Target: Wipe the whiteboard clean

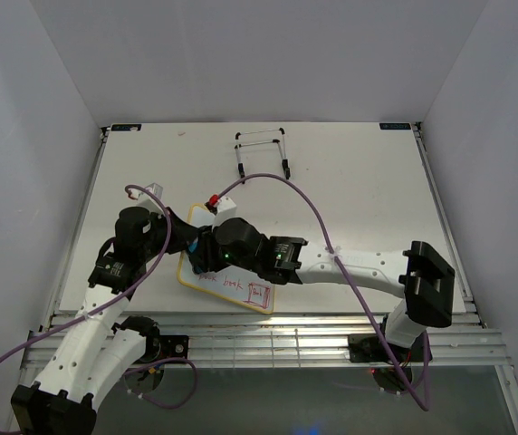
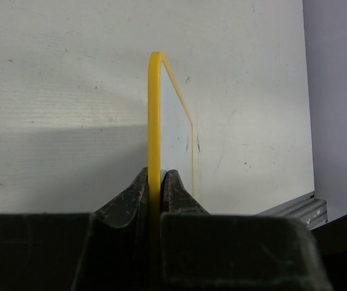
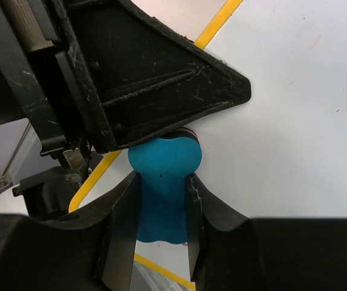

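Observation:
The whiteboard (image 1: 221,293) is held up above the table near the table's front edge, tilted, with a yellow frame and red handwriting on its near part. My left gripper (image 1: 187,246) is shut on its left edge; in the left wrist view the yellow frame (image 2: 154,109) stands edge-on between my fingers (image 2: 156,176). My right gripper (image 1: 207,251) is shut on the blue bone-shaped eraser (image 3: 164,160), which presses on the white face (image 3: 295,121) next to the left gripper's black finger (image 3: 155,85). The face around the eraser is free of writing.
The black-and-white wire easel stand (image 1: 261,149) lies at the back middle of the table (image 1: 359,190). A small red-tipped cable connector is on my right arm's wrist, above the board. A purple cable (image 1: 313,208) arcs over the table. Grey walls enclose three sides.

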